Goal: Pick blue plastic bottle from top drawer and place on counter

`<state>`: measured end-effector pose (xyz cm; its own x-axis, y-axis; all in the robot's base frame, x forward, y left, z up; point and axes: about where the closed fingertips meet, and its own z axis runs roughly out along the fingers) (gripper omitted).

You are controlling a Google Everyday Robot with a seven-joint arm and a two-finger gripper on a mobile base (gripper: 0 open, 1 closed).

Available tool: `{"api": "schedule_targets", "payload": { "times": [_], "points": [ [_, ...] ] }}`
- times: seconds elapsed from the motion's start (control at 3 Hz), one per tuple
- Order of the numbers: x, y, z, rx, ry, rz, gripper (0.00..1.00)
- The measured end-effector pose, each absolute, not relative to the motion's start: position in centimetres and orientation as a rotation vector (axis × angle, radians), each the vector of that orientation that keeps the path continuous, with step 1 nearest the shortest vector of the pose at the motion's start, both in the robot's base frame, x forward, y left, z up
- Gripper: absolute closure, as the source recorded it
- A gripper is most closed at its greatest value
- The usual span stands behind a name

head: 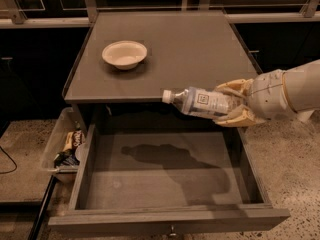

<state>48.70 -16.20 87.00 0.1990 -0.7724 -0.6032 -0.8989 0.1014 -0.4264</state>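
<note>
The blue plastic bottle [199,102] is clear with a pale label and a white cap pointing left. It lies sideways in the air, level with the front edge of the counter [190,49]. My gripper [233,104] comes in from the right and is shut on the bottle's rear half, its tan fingers [235,88] above and below it. The top drawer [165,176] is pulled open below, its bottom bare, with the bottle's shadow on it.
A white bowl [124,54] sits on the counter's left side. A clear plastic bin of snack packets [65,146] stands on the floor left of the drawer. Speckled stone floor lies to the right. A railing runs behind the counter.
</note>
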Motion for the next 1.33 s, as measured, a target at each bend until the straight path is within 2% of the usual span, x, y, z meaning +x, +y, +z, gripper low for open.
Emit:
{"api": "schedule_targets", "payload": {
  "times": [0.33,0.67,1.33],
  "points": [
    [48.5,-16.0,87.2,-1.678,1.584,0.19,1.0],
    [50.8,-15.6,87.9,-1.723,1.536,0.165,1.0],
    [60.1,-13.9,90.4,-1.752,1.426,0.164,1.0]
  ]
}}
